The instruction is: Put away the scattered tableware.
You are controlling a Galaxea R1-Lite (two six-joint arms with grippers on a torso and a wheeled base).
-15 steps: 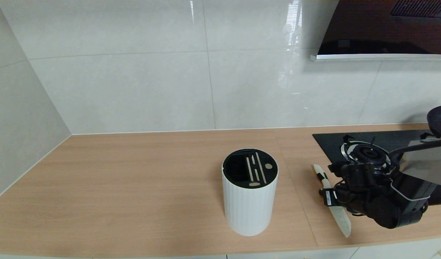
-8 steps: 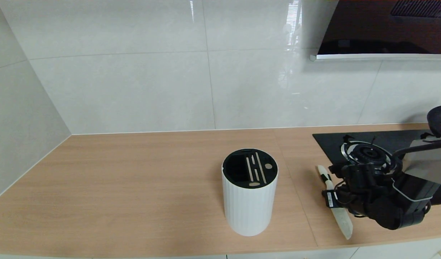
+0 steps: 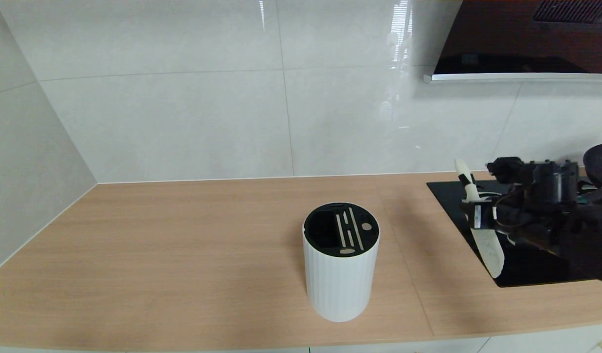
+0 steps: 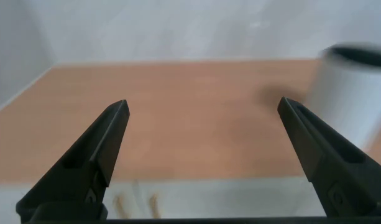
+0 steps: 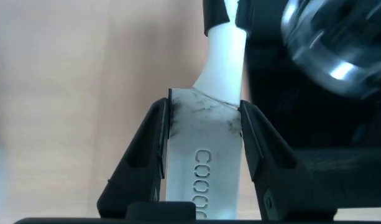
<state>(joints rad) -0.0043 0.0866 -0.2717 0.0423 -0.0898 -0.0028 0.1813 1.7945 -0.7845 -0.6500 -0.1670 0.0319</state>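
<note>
1. The right gripper (image 3: 477,215) is hanging above the left edge of the black cooktop (image 3: 445,191), on the right side of the wooden counter (image 3: 183,245).
2. Its two fingers are pinching a white knife (image 3: 488,245). In the right wrist view they are pressing on both sides of the knife (image 5: 206,143) where the blade meets the handle, with the right gripper (image 5: 202,124) closed tight on it.
3. The knife is hanging clear of the counter, tilted, its handle pointing up and toward the far wall and its blade tip pointing down and toward the near edge.
4. The white ribbed knife holder (image 3: 341,264) is standing upright in the middle of the counter, to the left of the knife and well apart from it. The slots in its black top are facing up.
5. The left gripper (image 4: 204,106) is hovering by the near edge of the counter with its fingers spread wide and nothing between them. The holder (image 4: 352,93) is showing off to one side of it.
6. A dark range hood (image 3: 526,39) is hanging on the tiled wall above the cooktop.
</note>
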